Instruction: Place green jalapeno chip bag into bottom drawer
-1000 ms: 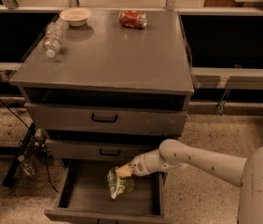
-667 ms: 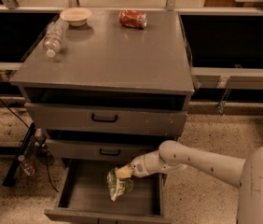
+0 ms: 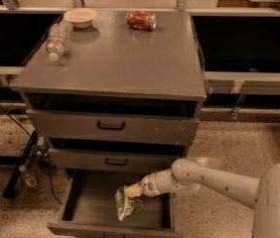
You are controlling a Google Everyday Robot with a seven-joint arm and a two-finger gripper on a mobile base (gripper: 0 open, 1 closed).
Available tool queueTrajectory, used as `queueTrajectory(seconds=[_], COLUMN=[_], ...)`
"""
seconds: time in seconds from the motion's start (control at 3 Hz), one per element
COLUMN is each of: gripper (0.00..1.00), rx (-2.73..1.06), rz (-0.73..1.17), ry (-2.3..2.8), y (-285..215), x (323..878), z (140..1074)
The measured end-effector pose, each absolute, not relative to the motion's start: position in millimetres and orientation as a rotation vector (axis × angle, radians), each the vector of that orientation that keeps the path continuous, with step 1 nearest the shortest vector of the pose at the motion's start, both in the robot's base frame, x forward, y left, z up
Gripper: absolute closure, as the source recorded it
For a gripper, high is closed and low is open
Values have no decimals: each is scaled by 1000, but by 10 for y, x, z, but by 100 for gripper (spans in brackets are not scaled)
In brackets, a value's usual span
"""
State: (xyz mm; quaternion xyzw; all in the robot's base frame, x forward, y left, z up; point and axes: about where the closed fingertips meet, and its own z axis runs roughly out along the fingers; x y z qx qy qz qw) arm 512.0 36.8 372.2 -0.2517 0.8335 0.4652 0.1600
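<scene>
The green jalapeno chip bag (image 3: 128, 206) stands on end inside the open bottom drawer (image 3: 93, 198), toward its front right, with its lower end on or just above the grey floor. My gripper (image 3: 132, 190) reaches in from the right over the drawer and is shut on the bag's pale top end. The white arm (image 3: 214, 178) stretches from the lower right corner.
The two upper drawers (image 3: 111, 126) (image 3: 116, 161) are pushed in. On the cabinet top (image 3: 125, 63) lie a crushed red can (image 3: 141, 20), a white bowl (image 3: 80, 17) and a plastic bottle (image 3: 56, 37). Cables and a black stand (image 3: 25, 168) sit on the floor at left.
</scene>
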Motion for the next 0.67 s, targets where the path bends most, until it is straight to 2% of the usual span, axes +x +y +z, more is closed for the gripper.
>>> queueTrajectory(seconds=[0.67], gripper=[100], rx=[-673], rz=[1382], ry=[2404], y=[406], x=[5056], z=[3451])
